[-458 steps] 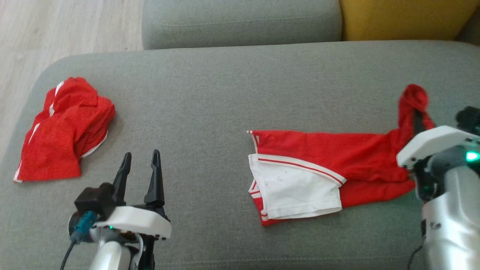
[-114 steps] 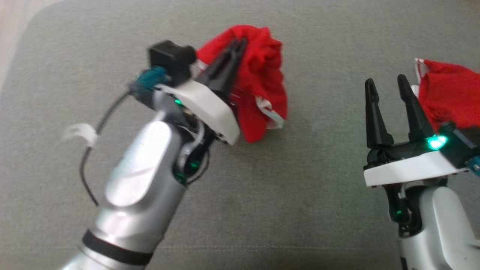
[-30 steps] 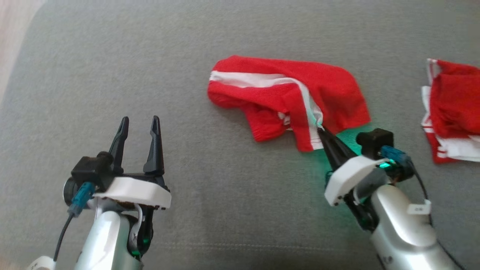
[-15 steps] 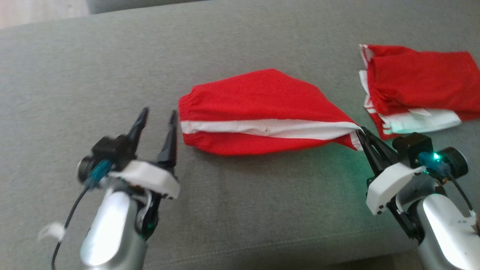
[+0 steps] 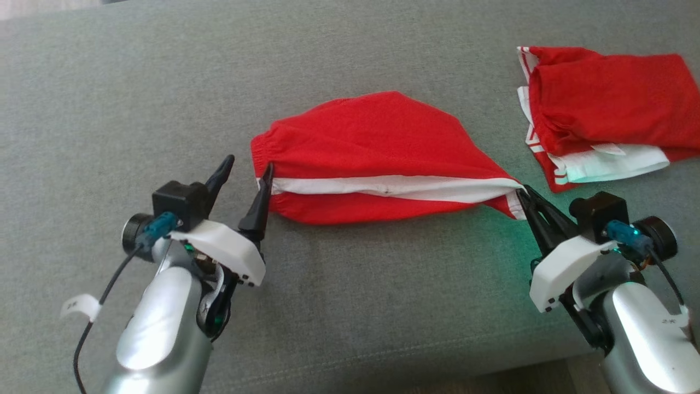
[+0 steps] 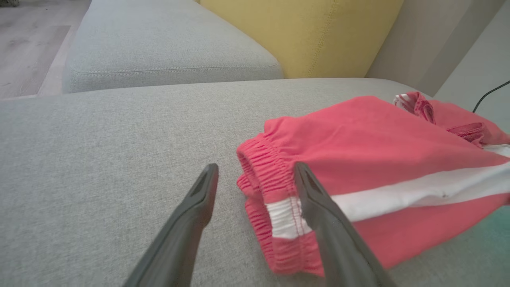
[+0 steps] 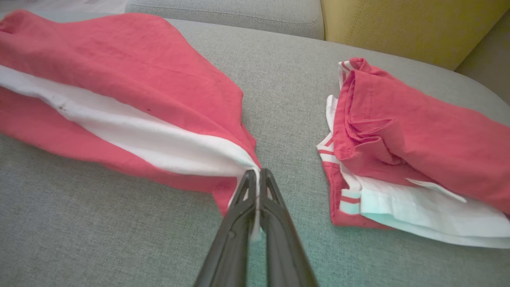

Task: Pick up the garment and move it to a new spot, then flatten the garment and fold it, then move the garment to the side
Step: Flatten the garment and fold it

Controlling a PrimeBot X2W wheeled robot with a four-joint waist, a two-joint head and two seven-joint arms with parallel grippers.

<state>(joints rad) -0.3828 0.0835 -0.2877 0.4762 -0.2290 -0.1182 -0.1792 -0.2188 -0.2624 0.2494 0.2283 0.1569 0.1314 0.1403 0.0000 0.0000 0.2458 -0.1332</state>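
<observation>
The garment (image 5: 372, 131) is a pair of red shorts with a white side stripe, lying stretched out on the grey sofa seat (image 5: 136, 87). My right gripper (image 5: 519, 190) is shut on its right hem corner, and the cloth (image 7: 119, 67) is pulled taut toward the pinched fingertips of that gripper (image 7: 257, 172). My left gripper (image 5: 247, 165) is open at the elastic waistband end. In the left wrist view the waistband edge of the garment (image 6: 378, 143) sits between the fingers of this gripper (image 6: 255, 167), with the right finger over the white stripe.
A second red and white garment (image 5: 607, 104) lies folded at the right, close to my right arm, also (image 7: 418, 131). A yellow cushion (image 6: 303, 32) and another grey seat (image 6: 167, 44) stand behind. The seat's front edge (image 5: 492, 355) runs just below both arms.
My left gripper has moved down and right to the waistband end, still open. The right gripper keeps its hold on the hem corner with the shorts stretched.
</observation>
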